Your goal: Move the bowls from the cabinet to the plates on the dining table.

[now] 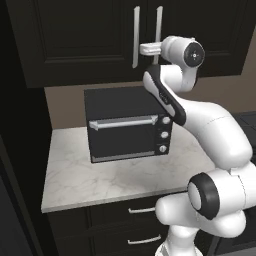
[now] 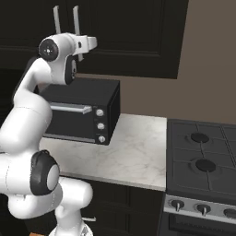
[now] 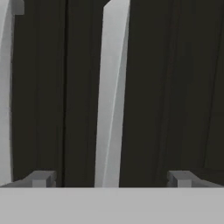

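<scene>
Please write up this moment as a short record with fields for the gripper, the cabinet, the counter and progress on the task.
gripper: two-finger gripper open, raised at the cabinet doors, one silver bar handle between its fingertips, not yet gripped
cabinet: dark black-brown panelled wall cabinet, both doors shut
counter: black toaster oven on small marble counter
stove: dark cooktop right of counter
progress: cabinet not opened

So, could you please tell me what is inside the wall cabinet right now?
Nothing inside can be seen: both doors of the cabinet are shut, hiding whatever it holds. The open claw faces a silver bar handle.
</scene>
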Robot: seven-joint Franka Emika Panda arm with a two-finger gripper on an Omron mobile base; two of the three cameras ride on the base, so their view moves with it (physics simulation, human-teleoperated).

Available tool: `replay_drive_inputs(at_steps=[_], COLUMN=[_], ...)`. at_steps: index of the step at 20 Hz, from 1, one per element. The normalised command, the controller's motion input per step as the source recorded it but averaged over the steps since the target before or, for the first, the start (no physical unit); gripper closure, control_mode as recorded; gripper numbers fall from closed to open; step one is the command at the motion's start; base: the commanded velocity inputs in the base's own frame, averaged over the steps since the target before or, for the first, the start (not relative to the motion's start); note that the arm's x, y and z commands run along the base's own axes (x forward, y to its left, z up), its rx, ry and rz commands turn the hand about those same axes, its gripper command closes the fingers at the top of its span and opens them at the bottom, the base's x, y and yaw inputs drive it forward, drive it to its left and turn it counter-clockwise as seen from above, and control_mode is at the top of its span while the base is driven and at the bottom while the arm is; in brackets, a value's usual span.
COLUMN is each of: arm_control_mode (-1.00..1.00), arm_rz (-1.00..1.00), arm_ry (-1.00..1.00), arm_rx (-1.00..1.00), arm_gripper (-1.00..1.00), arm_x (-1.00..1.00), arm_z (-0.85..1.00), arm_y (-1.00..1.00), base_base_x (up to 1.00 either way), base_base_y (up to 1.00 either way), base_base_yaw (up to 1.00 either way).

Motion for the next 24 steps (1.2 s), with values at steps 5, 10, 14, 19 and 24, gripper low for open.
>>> replay_drive_inputs(at_steps=[5,10,14,19,24], arm_control_mode=[-1.0,-1.0,-1.0,-1.0,-1.0], arm_rz=[0.0,0.0,0.0,0.0,0.0], arm_ry=[0.04,0.03,0.03,0.02,0.0], arm_rx=[0.02,0.02,0.02,0.01,0.0], arm_gripper=[-1.0,-1.0,-1.0,-1.0,-1.0], arm_x=[0.33,0.33,0.34,0.34,0.21], arm_z=[0.0,0.0,0.0,0.0,0.0], arm_y=[-0.02,-0.01,-0.01,0.0,0.0], base_base_x=[0.0,0.0,0.0,0.0,0.0], base_base_y=[0.0,0.0,0.0,0.0,0.0], base_base_yaw=[0.0,0.0,0.0,0.0,0.0])
